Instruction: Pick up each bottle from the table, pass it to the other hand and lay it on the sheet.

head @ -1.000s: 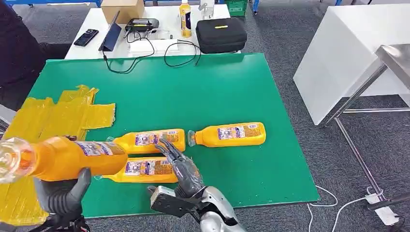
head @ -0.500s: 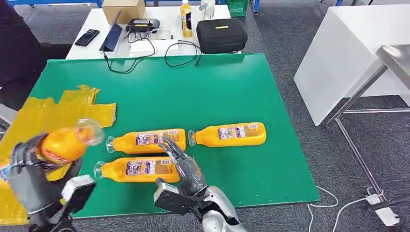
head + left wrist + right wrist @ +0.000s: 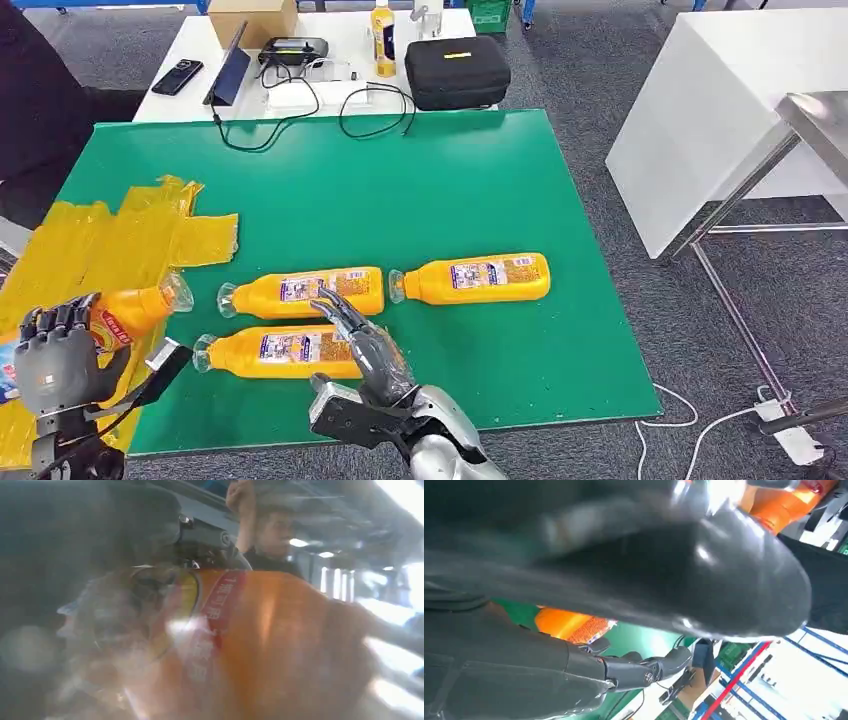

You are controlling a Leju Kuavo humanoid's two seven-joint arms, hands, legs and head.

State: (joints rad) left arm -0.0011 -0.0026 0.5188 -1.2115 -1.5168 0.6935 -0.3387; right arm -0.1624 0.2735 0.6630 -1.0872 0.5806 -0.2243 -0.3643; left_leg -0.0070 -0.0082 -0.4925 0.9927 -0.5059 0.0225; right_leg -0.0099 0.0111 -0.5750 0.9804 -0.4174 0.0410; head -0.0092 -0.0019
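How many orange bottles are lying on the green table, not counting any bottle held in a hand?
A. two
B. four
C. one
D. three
D. Three bottles lie flat on the green table: one at the right, one in the middle and one nearer the robot; a fourth bottle is held by the left hand.

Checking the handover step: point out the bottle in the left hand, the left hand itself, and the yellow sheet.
held bottle (image 3: 140,306), head view, on its orange body near the neck.
left hand (image 3: 55,358), head view, on the back of the hand.
yellow sheet (image 3: 150,230), head view, on a bare part by its far edge.
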